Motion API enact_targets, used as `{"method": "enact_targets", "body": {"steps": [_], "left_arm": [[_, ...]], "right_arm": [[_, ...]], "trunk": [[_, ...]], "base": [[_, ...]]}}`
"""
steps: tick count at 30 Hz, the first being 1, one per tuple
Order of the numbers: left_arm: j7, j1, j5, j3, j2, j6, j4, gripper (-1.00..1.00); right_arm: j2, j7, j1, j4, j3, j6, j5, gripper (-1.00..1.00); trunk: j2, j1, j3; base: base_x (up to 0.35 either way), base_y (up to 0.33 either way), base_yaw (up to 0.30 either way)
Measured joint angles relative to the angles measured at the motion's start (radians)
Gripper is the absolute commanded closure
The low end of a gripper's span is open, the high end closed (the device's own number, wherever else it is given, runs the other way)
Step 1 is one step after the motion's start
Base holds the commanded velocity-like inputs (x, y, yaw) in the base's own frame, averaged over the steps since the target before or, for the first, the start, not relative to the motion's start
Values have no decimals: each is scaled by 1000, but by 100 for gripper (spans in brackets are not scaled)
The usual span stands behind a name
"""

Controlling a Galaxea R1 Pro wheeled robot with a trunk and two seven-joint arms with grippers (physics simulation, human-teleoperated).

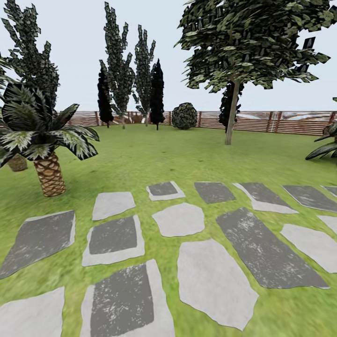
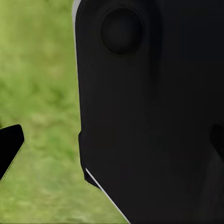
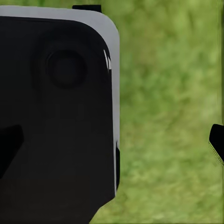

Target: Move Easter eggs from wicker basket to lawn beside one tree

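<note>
Since neither eggs nor basket appear in the head view, I judge the robot to be in transit, and how many eggs are already placed cannot be told. The likeliest goal is the tree [image 1: 232, 110] in the upper right of the frame, its bare trunk rising from the lawn [image 1: 178, 154] well short of the fence [image 1: 281, 121]. Grey stepping stones [image 1: 213, 281] cover the lower half of the frame, a short palm [image 1: 47, 150] stands at the left edge, and dark cypresses [image 1: 157, 91] line the upper centre. In both wrist views a black housing hangs over blurred grass; whether either pincer is open, closed or carrying anything cannot be told.
</note>
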Motion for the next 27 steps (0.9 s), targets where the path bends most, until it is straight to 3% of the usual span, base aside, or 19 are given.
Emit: {"method": "enact_targets", "body": {"steps": [27], "left_arm": [[0,0,0,0,0,0,0,-100]], "right_arm": [[0,0,0,0,0,0,0,-100]], "trunk": [[0,0,0]], "base": [[340,0,0]]}}
